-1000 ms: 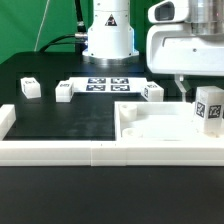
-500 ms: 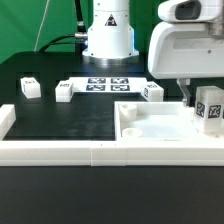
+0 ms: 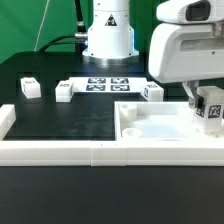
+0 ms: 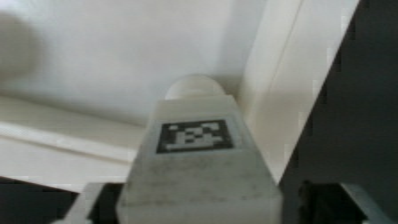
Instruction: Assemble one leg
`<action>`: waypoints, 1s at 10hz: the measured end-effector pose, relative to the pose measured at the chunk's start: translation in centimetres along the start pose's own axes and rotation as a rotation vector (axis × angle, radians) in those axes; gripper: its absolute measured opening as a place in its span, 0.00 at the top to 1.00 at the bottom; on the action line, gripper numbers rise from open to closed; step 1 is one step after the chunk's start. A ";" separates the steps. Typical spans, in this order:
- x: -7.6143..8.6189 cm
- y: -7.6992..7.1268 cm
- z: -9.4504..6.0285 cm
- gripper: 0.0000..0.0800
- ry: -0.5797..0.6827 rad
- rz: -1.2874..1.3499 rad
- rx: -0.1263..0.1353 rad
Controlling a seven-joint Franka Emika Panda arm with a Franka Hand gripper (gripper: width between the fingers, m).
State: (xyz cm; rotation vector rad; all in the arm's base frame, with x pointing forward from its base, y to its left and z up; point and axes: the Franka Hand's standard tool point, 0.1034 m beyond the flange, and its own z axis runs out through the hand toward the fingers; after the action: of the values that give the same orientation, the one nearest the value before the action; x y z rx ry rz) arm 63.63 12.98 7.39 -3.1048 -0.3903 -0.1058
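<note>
Leg is upright, tag facing the exterior camera, at the exterior view's right, over the right end of the large white body. Contact between leg base and body: cannot tell. The gripper is closing on the leg's upper part, one finger on each side. In the wrist view the leg runs lengthwise away from the camera, tag up, with the body's white recess beyond it. A second leg lies just behind the body. The marker board is flat on the black table. A third leg and a fourth leg sit to the exterior view's left.
</note>
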 end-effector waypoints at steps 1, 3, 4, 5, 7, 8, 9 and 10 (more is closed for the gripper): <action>0.0 0.0 0.0 0.55 0.000 0.000 0.000; 0.0 0.2 0.0 0.63 0.000 0.002 -0.001; 0.0 0.2 0.0 0.63 -0.001 0.017 -0.001; 0.0 0.2 0.0 0.63 -0.001 0.033 -0.001; -0.1 0.4 0.1 0.63 0.000 0.159 0.007; -0.1 0.6 0.2 0.63 0.005 0.324 0.021; -0.1 0.7 0.2 0.63 0.016 0.436 0.026; -0.2 0.7 0.2 0.63 0.027 0.547 0.027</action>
State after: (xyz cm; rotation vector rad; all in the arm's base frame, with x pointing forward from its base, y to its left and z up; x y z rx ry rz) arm 63.67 12.22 7.18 -3.0472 0.4542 -0.1321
